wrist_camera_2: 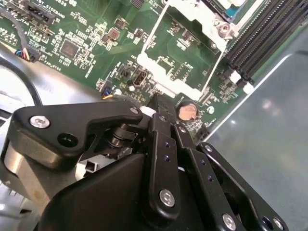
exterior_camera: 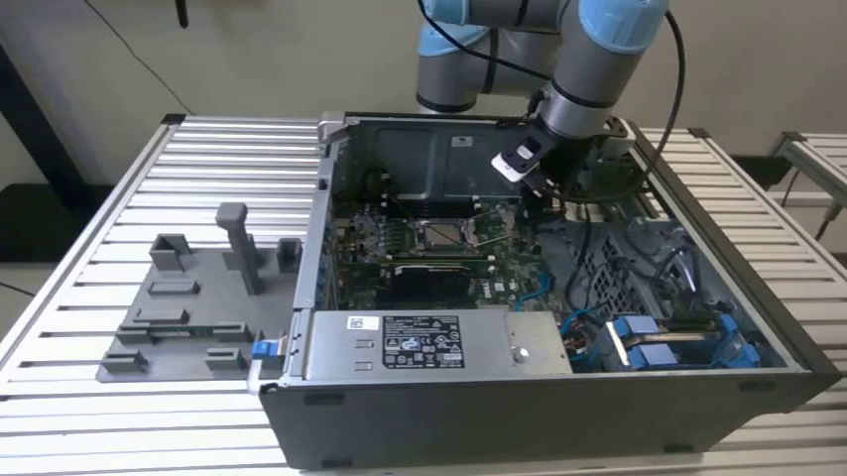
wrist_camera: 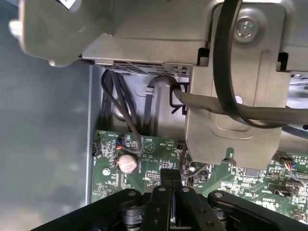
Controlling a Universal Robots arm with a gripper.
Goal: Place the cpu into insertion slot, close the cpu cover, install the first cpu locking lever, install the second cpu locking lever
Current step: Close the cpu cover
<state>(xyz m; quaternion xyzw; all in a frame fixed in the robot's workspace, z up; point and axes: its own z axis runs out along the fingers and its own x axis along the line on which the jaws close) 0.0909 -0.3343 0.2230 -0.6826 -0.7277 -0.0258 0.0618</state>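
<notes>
Second wrist view: gripper clenched low over the board

My gripper (wrist_camera_2: 158, 101) is clenched shut with nothing showing between its fingers. Its tip hangs just above the green board (wrist_camera_2: 86, 48), beside the round coin battery (wrist_camera_2: 186, 111). Further off lie the black memory slots (wrist_camera_2: 264, 33). In the exterior view, the chip (exterior_camera: 442, 236) sits in its socket mid-board, well apart from me toward the exterior view's left, inside the open computer case (exterior_camera: 530, 416) on the slatted table (exterior_camera: 238, 159).

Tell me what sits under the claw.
The green motherboard lies under the claw, with a round coin battery near its tip. The patch right below the tip is hidden by the claw itself.
</notes>
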